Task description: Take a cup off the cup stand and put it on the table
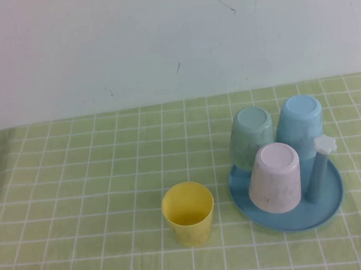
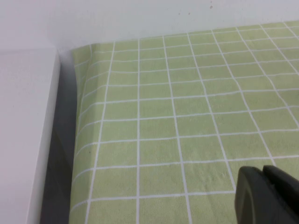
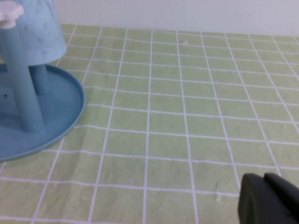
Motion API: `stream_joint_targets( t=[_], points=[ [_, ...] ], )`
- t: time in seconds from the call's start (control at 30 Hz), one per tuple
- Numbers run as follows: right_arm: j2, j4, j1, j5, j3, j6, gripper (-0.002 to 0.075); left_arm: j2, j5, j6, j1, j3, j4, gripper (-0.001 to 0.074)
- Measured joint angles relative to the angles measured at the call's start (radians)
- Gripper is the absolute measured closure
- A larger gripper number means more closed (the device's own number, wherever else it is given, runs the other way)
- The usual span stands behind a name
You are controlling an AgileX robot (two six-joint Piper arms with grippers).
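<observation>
The pale pink cup [image 1: 275,177] hangs upside down over a post at the front of the blue cup stand [image 1: 327,206], right of the table's [image 1: 75,187] middle. Beside it a bare post with a white cap [image 1: 323,146] stands free. Neither gripper shows in the high view. In the left wrist view my left gripper [image 2: 262,175] is shut and empty over bare green cloth [image 2: 187,116] near the table's left edge. In the right wrist view my right gripper [image 3: 262,179] is shut and empty, well apart from the stand's tray [image 3: 56,121] and its post [image 3: 21,79].
A mint-green cup [image 1: 251,133] and a light blue cup [image 1: 299,124] sit inverted on the stand's rear posts. A yellow cup [image 1: 189,213] stands upright on the cloth left of the stand. A white wall runs behind the table; a white panel [image 2: 23,140] borders its left edge.
</observation>
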Motion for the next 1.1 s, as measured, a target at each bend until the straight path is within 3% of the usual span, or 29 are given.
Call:
stream_joint_targets(
  t=[0.87, 1.1],
  points=[
    [0.000, -0.002, 0.000, -0.058, 0.000, 0.000, 0.0729, 0.000, -0.009, 0.000, 0.000, 0.000, 0.000, 0.0738],
    [0.000, -0.002, 0.000, -0.252, 0.002, 0.000, 0.0729, 0.000, -0.228, 0.000, 0.000, 0.005, 0.000, 0.0738]
  ],
)
